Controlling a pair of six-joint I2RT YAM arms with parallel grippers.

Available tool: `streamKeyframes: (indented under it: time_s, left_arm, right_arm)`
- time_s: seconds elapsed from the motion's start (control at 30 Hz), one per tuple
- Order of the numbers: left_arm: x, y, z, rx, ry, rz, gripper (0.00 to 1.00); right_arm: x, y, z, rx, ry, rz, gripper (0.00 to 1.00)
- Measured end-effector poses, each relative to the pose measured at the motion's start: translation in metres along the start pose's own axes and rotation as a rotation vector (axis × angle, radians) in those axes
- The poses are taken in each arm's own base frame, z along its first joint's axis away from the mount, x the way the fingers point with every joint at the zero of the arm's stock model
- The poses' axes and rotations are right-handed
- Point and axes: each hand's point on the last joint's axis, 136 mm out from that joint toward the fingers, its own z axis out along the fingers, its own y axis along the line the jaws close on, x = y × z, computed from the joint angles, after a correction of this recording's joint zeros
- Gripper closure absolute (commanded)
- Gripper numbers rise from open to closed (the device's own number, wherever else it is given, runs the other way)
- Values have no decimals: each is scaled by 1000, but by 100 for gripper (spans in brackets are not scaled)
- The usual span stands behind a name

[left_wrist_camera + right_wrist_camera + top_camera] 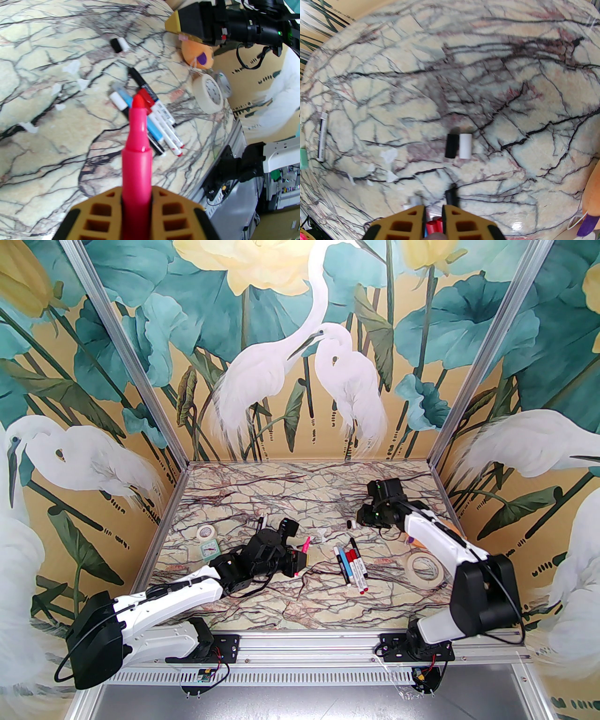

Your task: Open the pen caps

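Note:
My left gripper (302, 559) (137, 192) is shut on a pink pen (305, 545) (137, 150) whose bare tip points up and away, with no cap on it. Several capped pens (352, 566) (152, 117) lie side by side at centre right. A black cap (451, 145) (114, 45) (349, 524) and a white cap (465, 145) (123, 44) lie together on the marble. My right gripper (365, 521) (433, 211) (185, 32) hovers just short of them, jaws nearly together. Something red shows in the slit; I cannot tell whether it is held. Another pen (322, 137) lies far left.
White plastic scraps (388, 155) (70, 66) lie scattered mid-table. A big masking-tape roll (424, 568) (208, 93) and an orange plush toy (196, 55) sit by the right arm. A small tape roll (205, 533) and a green clock (209, 549) sit at the left.

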Motion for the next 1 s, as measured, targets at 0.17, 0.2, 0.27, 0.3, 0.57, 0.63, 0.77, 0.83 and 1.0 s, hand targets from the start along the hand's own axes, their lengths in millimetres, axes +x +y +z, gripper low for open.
streamKeyframes:
  time_s: [0.17,0.2,0.27,0.3,0.57,0.63,0.77,0.83,1.0]
  left_arm:
    - [1,8,-5,-34,-14,-7,100]
    - [1,8,-6,-37,-15,-7,100]
    - [1,9,-8,-41,-19,-7,100]
    - [1,9,-8,-40,-21,-7,100]
    - [4,11,-9,-49,-8,-8,100]
    - [4,11,-9,-50,-7,-8,100]
    - [4,11,-9,-50,-7,-8,100]
    - [4,11,-9,-50,-6,-8,100]
    - [5,12,-8,-52,-3,-8,100]
  right_arm:
    - [-14,-17,25,39,45,-12,85]
    - [-17,-21,30,44,53,-11,85]
    - [-19,-27,41,52,73,-12,84]
    - [-19,-30,46,56,85,-11,84]
    - [-16,-41,73,67,149,-14,81]
    - [-15,-41,75,62,156,-16,81]
    - [-12,-39,77,48,170,-14,79]
    - [-12,-38,77,44,172,-14,78]
    - [-8,-38,78,39,179,-11,75]
